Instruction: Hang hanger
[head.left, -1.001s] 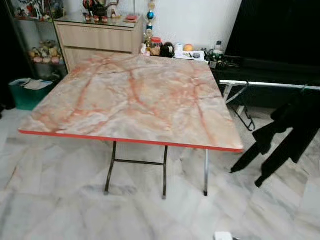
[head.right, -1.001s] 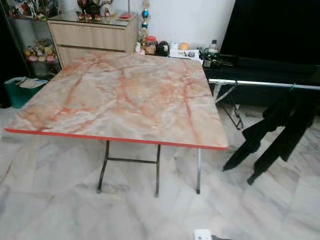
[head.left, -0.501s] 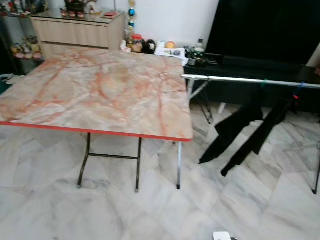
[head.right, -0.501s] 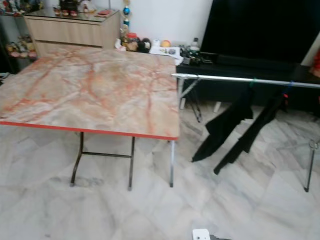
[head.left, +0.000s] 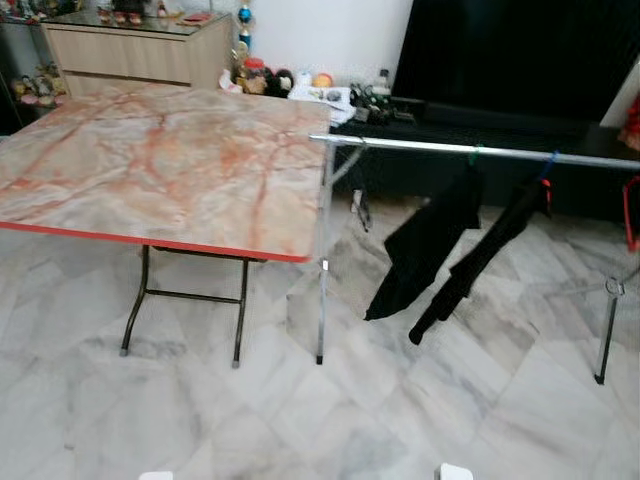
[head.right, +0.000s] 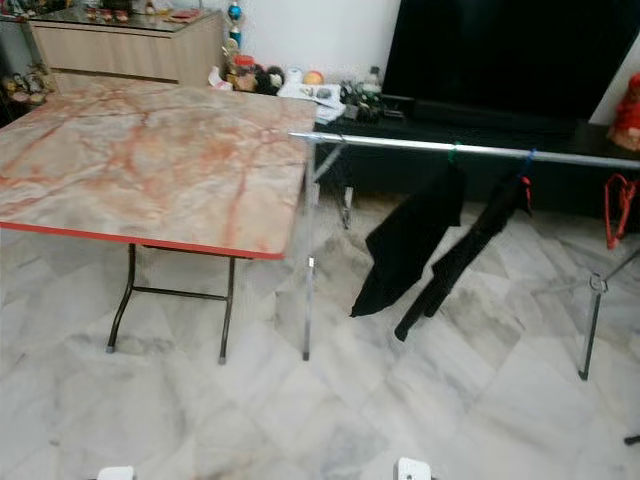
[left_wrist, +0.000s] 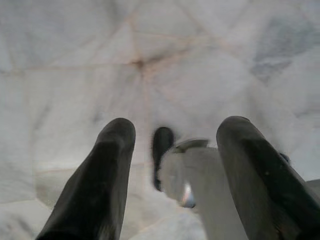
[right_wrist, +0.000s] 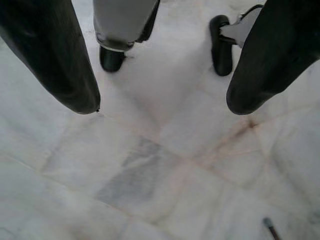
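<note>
Hanger-wise, I can't pick out a free one anywhere; the only candidates are the small green and blue hooks on the drying rail, each carrying a black garment, right of centre in the head views, plus something red dangling at the far right edge that might be one, too blurry to call. Both grippers hang high over the marble floor: the left gripper and the right gripper each have their fingers spread apart with nothing between them, just floor and what I take to be the robot's own feet. So my read is that this is the approach stage, nothing picked up yet. The desk with the marble-look top and red edge sits on the left half of the frame, bare as far as I can see. Next move, I reckon, is finding the hanger first, then closing in on the rail without clipping the desk corner. No readable text or brands anywhere, clutter along the back wall is too small.
</note>
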